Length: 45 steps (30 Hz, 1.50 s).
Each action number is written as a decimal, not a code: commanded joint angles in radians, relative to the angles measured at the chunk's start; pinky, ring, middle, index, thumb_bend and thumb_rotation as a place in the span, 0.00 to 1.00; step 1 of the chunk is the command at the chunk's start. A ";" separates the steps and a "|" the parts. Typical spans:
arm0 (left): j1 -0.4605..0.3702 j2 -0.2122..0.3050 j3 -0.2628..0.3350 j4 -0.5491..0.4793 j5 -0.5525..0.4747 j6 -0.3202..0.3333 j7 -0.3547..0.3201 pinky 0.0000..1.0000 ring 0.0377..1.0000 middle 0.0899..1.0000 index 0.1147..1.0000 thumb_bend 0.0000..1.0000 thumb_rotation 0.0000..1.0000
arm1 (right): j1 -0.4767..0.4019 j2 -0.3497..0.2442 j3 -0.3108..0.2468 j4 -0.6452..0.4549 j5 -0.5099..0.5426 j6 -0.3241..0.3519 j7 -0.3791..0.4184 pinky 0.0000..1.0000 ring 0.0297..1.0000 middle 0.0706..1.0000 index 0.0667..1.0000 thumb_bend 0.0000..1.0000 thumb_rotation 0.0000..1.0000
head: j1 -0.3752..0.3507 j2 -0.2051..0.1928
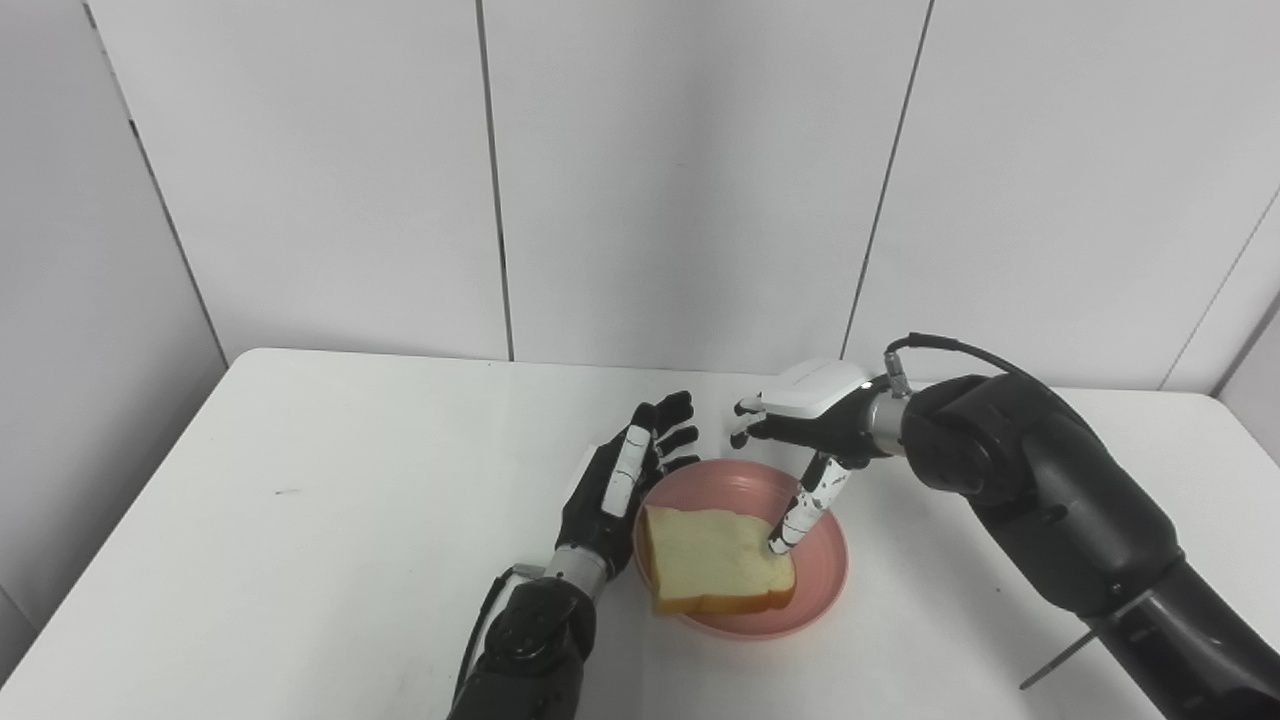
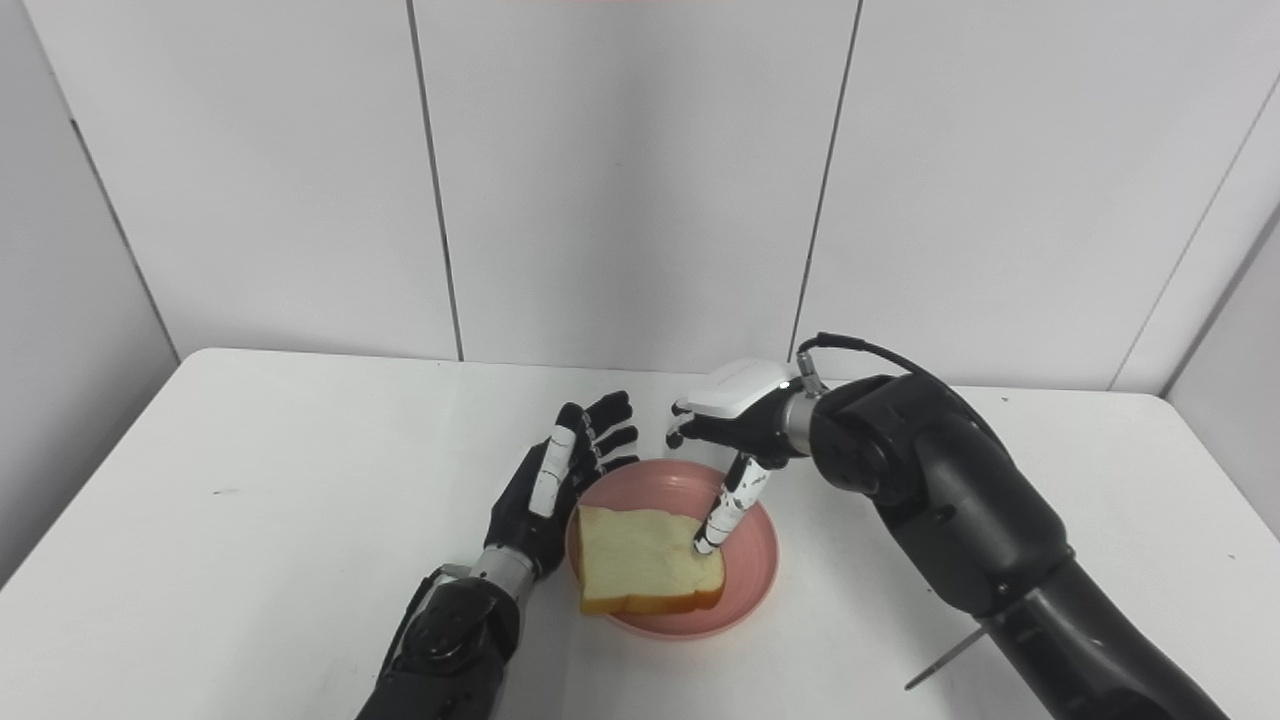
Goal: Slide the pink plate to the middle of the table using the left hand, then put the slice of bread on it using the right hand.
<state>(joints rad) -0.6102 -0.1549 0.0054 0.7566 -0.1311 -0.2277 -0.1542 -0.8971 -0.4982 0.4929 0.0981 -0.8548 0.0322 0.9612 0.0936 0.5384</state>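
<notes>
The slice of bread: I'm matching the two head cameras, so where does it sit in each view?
Left eye view: the slice of bread lies on the pink plate, right of centre, low in the picture.
Right eye view: the same slice is at centre, low.
Shared landmark: the right hand, one finger resting on the bread's right corner.

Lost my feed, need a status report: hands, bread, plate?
Left hand open beside pink plate. Right hand open, one digit down on slice of bread. Bread lies on plate. Nothing in the way.
</notes>
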 commanded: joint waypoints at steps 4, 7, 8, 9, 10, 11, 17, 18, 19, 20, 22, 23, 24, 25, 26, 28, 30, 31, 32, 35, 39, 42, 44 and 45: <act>0.036 0.014 0.004 0.017 -0.001 0.006 -0.003 0.77 0.86 0.88 0.77 0.94 0.90 | 0.011 -0.024 -0.133 -0.019 0.168 -0.038 -0.114 1.00 0.99 0.97 0.87 1.00 0.66 | 0.005 0.000; 0.048 0.012 0.016 -0.011 -0.013 0.007 0.003 0.79 0.87 0.88 0.79 0.95 0.88 | 0.101 -0.010 -0.213 0.012 0.212 -0.088 -0.294 0.96 0.95 0.93 0.88 1.00 0.83 | 0.006 0.000; 0.054 0.012 0.019 -0.023 -0.009 0.006 0.011 0.80 0.89 0.88 0.80 0.96 0.88 | 0.132 0.003 -0.243 0.030 0.227 -0.102 -0.363 0.90 0.92 0.90 0.89 0.96 0.88 | 0.005 0.000; 0.060 0.011 0.021 -0.037 -0.004 0.006 0.021 0.81 0.90 0.89 0.81 0.96 0.87 | 0.159 0.020 -0.275 0.050 0.255 -0.114 -0.422 0.76 0.83 0.85 0.87 0.88 0.89 | 0.004 0.000; 0.068 0.010 0.022 -0.056 0.005 0.008 0.034 0.83 0.92 0.90 0.82 0.97 0.88 | 0.188 0.042 -0.312 0.074 0.290 -0.129 -0.486 0.65 0.74 0.79 0.84 0.81 0.86 | 0.003 0.001; 0.076 0.009 0.021 -0.076 0.014 0.009 0.046 0.84 0.92 0.91 0.83 0.97 0.88 | 0.214 0.065 -0.347 0.097 0.325 -0.139 -0.542 0.63 0.73 0.78 0.83 0.80 0.86 | 0.001 0.002; 0.140 -0.006 0.025 -0.229 0.038 0.056 0.127 0.93 0.98 0.97 0.87 0.91 0.92 | 0.337 0.219 -0.520 0.200 0.538 -0.176 -0.774 0.57 0.65 0.71 0.82 0.78 0.95 | -0.014 0.003; 0.154 -0.011 0.028 -0.264 0.041 0.072 0.146 0.93 0.98 0.97 0.88 0.91 0.92 | 0.352 0.241 -0.542 0.207 0.578 -0.181 -0.793 0.57 0.65 0.71 0.82 0.78 0.97 | -0.022 0.003; 0.165 -0.015 0.029 -0.288 0.043 0.085 0.160 0.94 0.99 0.98 0.88 0.90 0.92 | 0.362 0.256 -0.555 0.211 0.605 -0.184 -0.805 0.58 0.66 0.72 0.83 0.79 0.98 | -0.022 0.003; 0.182 -0.019 0.030 -0.327 0.049 0.101 0.177 0.94 0.99 0.98 0.89 0.90 0.92 | 0.376 0.276 -0.576 0.212 0.646 -0.172 -0.814 0.58 0.66 0.72 0.83 0.79 0.98 | -0.029 0.004; 0.204 -0.022 0.030 -0.377 0.056 0.121 0.197 0.96 1.00 0.99 0.90 0.91 0.93 | 0.393 0.300 -0.597 0.210 0.700 -0.153 -0.824 0.62 0.69 0.75 0.84 0.83 1.00 | -0.033 0.004; 0.211 -0.022 0.029 -0.391 0.057 0.128 0.202 0.97 1.00 1.00 0.91 0.92 0.92 | 0.397 0.306 -0.601 0.208 0.716 -0.145 -0.827 0.64 0.70 0.76 0.85 0.85 1.00 | -0.033 0.004; 0.222 -0.020 0.031 -0.412 0.056 0.128 0.207 0.97 1.00 1.00 0.91 0.92 0.92 | 0.406 0.315 -0.608 0.206 0.737 -0.141 -0.832 0.65 0.71 0.76 0.85 0.86 1.00 | -0.039 0.004; 0.230 -0.019 0.032 -0.428 0.056 0.128 0.211 0.98 1.00 1.00 0.91 0.93 0.91 | 0.413 0.321 -0.612 0.205 0.753 -0.138 -0.837 0.66 0.73 0.77 0.85 0.86 1.00 | -0.039 0.004; 0.241 -0.017 0.034 -0.448 0.055 0.127 0.214 0.99 1.00 1.00 0.91 0.93 0.90 | 0.424 0.327 -0.616 0.204 0.772 -0.134 -0.841 0.67 0.74 0.78 0.86 0.86 1.00 | -0.044 0.006; 0.258 -0.013 0.035 -0.477 0.054 0.127 0.217 1.00 1.00 1.00 0.91 0.93 0.89 | 0.443 0.334 -0.620 0.194 0.800 -0.118 -0.843 0.69 0.77 0.80 0.87 0.86 1.00 | -0.047 0.008; 0.275 -0.009 0.034 -0.504 0.051 0.132 0.215 1.00 1.00 1.00 0.92 0.94 0.89 | 0.457 0.342 -0.626 0.187 0.823 -0.102 -0.848 0.70 0.78 0.81 0.87 0.86 1.00 | -0.050 0.008; 0.280 -0.008 0.034 -0.512 0.050 0.135 0.216 1.00 1.00 1.00 0.92 0.94 0.88 | 0.461 0.346 -0.629 0.186 0.833 -0.098 -0.852 0.70 0.78 0.81 0.86 0.88 1.00 | -0.050 0.008; 0.285 -0.008 0.033 -0.525 0.050 0.144 0.218 1.00 1.00 1.00 0.92 0.94 0.88 | 0.465 0.351 -0.634 0.188 0.846 -0.096 -0.856 0.70 0.78 0.81 0.86 0.88 1.00 | -0.051 0.009; 0.294 -0.004 0.034 -0.568 0.041 0.199 0.216 1.00 1.00 0.99 0.92 0.90 0.90 | 0.479 0.361 -0.637 0.182 0.863 -0.094 -0.875 0.70 0.76 0.79 0.83 0.86 1.00 | -0.051 0.011; 0.297 0.000 0.036 -0.606 0.040 0.252 0.218 1.00 1.00 0.97 0.92 0.89 0.90 | 0.492 0.366 -0.634 0.181 0.873 -0.100 -0.892 0.71 0.77 0.80 0.81 0.85 1.00 | -0.048 0.012; 0.295 -0.001 0.039 -0.618 0.042 0.267 0.222 1.00 1.00 0.97 0.92 0.89 0.91 | 0.497 0.366 -0.626 0.183 0.869 -0.106 -0.901 0.71 0.78 0.80 0.81 0.84 1.00 | -0.047 0.013; 0.295 -0.003 0.042 -0.625 0.039 0.275 0.224 1.00 1.00 0.96 0.93 0.88 0.90 | 0.501 0.365 -0.622 0.184 0.871 -0.111 -0.902 0.71 0.78 0.80 0.81 0.84 1.00 | -0.047 0.013; 0.294 -0.005 0.044 -0.627 0.037 0.278 0.225 1.00 1.00 0.96 0.93 0.88 0.90 | 0.504 0.365 -0.619 0.183 0.869 -0.111 -0.903 0.72 0.78 0.80 0.81 0.84 1.00 | -0.047 0.012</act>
<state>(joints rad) -0.2935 -0.1575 0.0507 0.1654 -0.0884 0.0538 0.0656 -0.3808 -0.1310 -0.1306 0.3062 0.0050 -0.0513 0.0658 0.0460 0.5507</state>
